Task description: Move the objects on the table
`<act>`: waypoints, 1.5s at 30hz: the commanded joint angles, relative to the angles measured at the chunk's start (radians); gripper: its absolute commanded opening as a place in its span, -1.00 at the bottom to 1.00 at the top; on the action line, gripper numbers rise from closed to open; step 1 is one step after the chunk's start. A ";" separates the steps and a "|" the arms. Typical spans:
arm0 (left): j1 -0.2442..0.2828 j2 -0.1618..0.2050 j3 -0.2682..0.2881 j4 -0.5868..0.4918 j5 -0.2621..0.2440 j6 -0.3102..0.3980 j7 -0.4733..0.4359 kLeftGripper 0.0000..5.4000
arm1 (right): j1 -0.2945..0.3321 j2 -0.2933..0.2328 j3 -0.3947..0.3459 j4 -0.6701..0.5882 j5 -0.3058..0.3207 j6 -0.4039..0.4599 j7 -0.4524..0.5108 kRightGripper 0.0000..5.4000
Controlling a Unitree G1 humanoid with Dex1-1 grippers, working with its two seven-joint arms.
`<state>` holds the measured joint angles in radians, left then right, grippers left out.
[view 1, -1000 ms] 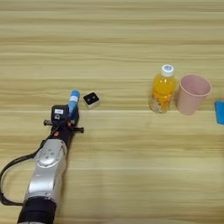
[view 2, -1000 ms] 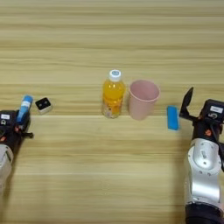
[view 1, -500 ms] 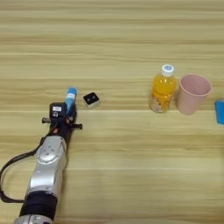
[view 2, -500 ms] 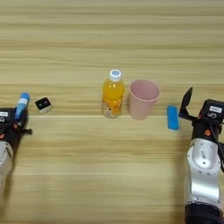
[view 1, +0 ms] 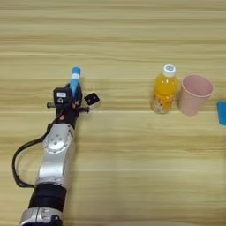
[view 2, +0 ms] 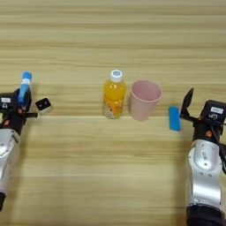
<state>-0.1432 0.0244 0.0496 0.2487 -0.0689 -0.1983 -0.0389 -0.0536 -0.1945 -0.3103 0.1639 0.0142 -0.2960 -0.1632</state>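
Clamping its fingers on the blue tube [view 1: 75, 81], the left gripper [view 1: 73, 90] seems mid-carry with the cube [view 1: 92, 99] just beside them, so next comes choosing a bare desk [view 1: 132, 167] spot; the right gripper [view 2: 190, 105] idles, fingers apart, beside the blue piece [view 2: 175, 118].

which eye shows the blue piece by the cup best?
Right eye view: the whole blue piece shows, lying right of the pink cup and left of the right gripper. In the left eye view only its left part shows at the right edge.

I read no text anywhere: orange-juice bottle [view 1: 163, 90] label illegible, black-and-white cube [view 1: 92, 99] markings too small to decipher.
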 commanded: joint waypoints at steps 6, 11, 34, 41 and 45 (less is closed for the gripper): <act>0.095 -0.062 -0.120 -0.253 -0.045 0.167 -0.067 -0.50 | -0.007 -0.008 -0.002 0.004 0.001 0.004 0.009 1.00; 0.125 -0.096 -0.161 -0.292 -0.126 0.320 -0.111 -0.50 | -0.007 -0.009 -0.003 0.005 0.001 0.003 0.010 1.00; 0.037 -0.151 -0.192 -0.075 -0.218 0.480 -0.114 -0.50 | 0.002 -0.002 0.000 -0.017 -0.001 0.010 0.007 1.00; 0.024 -0.152 -0.207 -0.053 -0.221 0.467 -0.118 -0.50 | 0.001 -0.002 0.003 -0.014 -0.002 0.011 0.009 1.00; 0.028 -0.145 -0.233 -0.061 -0.212 0.460 -0.134 -0.28 | 0.001 -0.003 0.004 -0.014 -0.003 0.015 0.010 1.00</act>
<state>-0.1034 -0.0450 -0.1659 0.1800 -0.2849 0.2554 -0.1687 -0.0527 -0.1951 -0.3097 0.1556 0.0135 -0.2936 -0.1612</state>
